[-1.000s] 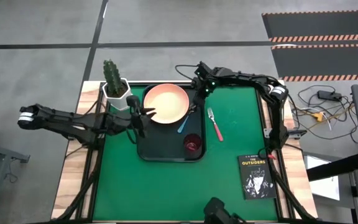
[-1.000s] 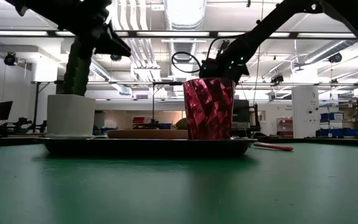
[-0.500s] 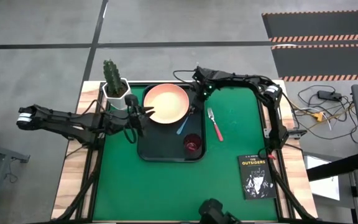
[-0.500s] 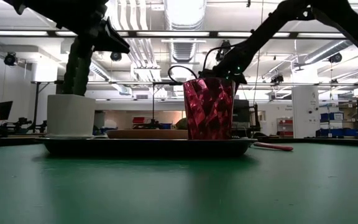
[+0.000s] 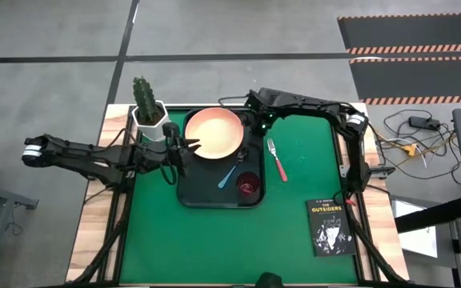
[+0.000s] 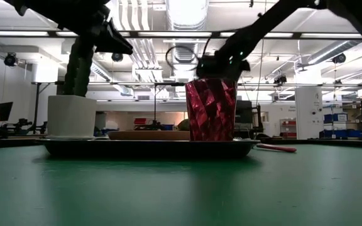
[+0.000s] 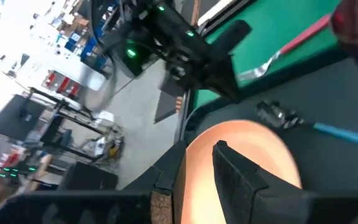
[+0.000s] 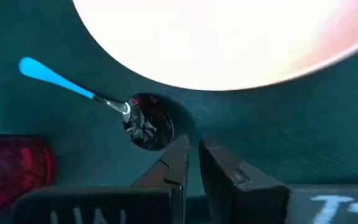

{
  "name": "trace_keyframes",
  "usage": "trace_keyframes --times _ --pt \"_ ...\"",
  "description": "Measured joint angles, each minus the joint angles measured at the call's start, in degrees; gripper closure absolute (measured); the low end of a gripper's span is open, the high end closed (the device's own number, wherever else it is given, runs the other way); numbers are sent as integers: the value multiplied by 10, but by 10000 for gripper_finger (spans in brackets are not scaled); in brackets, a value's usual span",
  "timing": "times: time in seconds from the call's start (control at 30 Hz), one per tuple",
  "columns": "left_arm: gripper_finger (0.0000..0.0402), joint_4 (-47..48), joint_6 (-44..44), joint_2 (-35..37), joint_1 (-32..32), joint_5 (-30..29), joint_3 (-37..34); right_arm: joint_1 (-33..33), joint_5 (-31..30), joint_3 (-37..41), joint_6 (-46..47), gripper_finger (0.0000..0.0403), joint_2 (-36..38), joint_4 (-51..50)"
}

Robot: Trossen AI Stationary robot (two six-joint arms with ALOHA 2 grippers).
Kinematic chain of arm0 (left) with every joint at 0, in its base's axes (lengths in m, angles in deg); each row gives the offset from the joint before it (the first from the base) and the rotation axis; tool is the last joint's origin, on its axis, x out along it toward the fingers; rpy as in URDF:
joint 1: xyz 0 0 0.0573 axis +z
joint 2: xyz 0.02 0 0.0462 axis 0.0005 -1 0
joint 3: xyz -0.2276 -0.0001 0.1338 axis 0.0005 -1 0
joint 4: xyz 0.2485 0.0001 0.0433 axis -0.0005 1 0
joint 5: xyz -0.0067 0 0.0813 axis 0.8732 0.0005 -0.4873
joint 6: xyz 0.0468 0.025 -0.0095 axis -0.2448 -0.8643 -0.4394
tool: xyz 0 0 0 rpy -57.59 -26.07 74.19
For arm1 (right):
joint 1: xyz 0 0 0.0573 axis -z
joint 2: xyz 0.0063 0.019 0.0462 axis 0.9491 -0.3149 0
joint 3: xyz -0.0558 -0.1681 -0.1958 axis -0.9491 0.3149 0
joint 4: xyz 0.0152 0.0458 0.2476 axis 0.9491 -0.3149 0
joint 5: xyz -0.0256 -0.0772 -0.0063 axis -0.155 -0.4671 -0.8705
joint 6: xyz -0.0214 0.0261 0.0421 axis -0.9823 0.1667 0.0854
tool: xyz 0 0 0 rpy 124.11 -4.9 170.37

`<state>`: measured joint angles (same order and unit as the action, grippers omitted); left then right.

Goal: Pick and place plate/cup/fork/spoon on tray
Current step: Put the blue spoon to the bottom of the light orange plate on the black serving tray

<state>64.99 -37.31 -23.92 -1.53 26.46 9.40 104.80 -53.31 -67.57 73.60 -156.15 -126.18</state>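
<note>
Green felt covers the table [image 5: 214, 240], with bare wood showing at its edges.

1. Right gripper [image 8: 191, 163]: my fingers stand nearly closed with only a thin gap between them and grip nothing. It hangs over the far right corner of the tray [image 5: 192, 192], at the rim of the plate [image 5: 213, 132].
2. Spoon [image 8: 101, 104]: it lies flat on the tray just ahead of my fingertips, free of them, bowl towards me and blue handle angled away towards the cup [image 5: 248, 185]. I judge it delivered.
3. Plate and cup: both rest inside the tray, the plate just past the spoon bowl, the cup at the near right corner.
4. Fork [image 5: 276, 159]: it lies on the felt just outside the tray's right edge, close beside me. It appears to be the only item not yet loaded, so my arm is placed for it.
5. Left gripper [image 5: 184, 149]: it waits at the plate's opposite rim, fingers parted, holding nothing.
</note>
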Motion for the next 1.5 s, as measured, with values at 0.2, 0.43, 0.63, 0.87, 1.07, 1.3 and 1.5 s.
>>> trace_keyframes --times 0.2,0.43,0.63,0.87,1.07,1.3,1.5 --pt "340 -1 90 -11 0 15 0 -1 -25 25 -2 374 113 -4" --pt "340 -4 244 -55 0 42 5 -45 -27 179 15 374 285 183" --pt "340 -50 355 -125 -21 94 6 -91 -27 331 23 374 409 348" --pt "340 -63 411 -242 -54 106 38 -117 -27 417 34 374 496 415" --pt "340 -64 460 -327 -57 106 66 -121 -27 431 33 374 525 416" --pt "340 -89 527 -390 -51 106 66 -122 -27 437 22 374 523 415" --pt "340 -128 527 -412 -47 89 60 -122 -27 439 15 374 510 412"
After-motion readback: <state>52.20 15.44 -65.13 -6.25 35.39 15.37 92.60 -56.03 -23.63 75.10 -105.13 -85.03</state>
